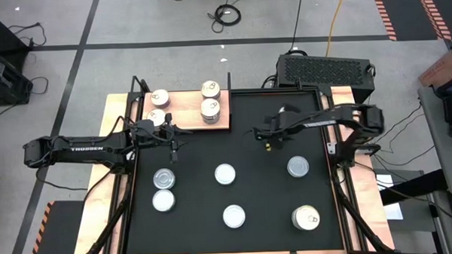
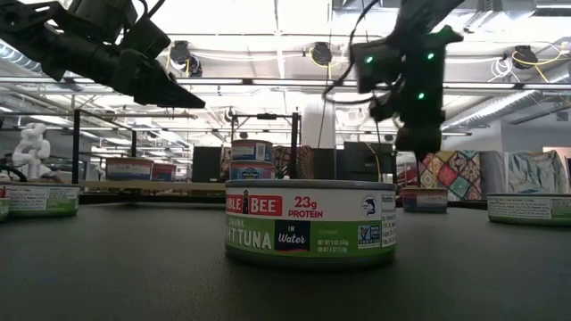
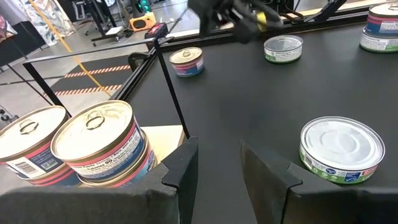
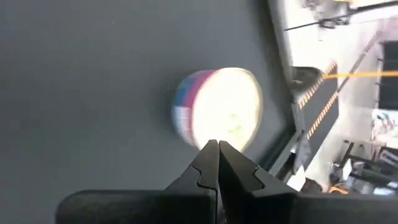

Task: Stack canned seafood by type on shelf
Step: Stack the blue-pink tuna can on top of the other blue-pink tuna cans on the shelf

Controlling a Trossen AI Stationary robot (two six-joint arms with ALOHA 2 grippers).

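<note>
The shelf is a light wooden board at the mat's far left. On it stand gold-lidded tins and a two-high stack, also in the left wrist view. Several silver-lidded tins lie flat on the mat, among them one at the middle. My left gripper hovers open off the shelf's near edge, holding nothing. My right gripper is shut and empty, hanging above a pink-and-blue tin.
More tins sit on the black mat: two at near left, one near the middle, one at right, a gold-lidded one near right. A green-label tuna tin fills the low view.
</note>
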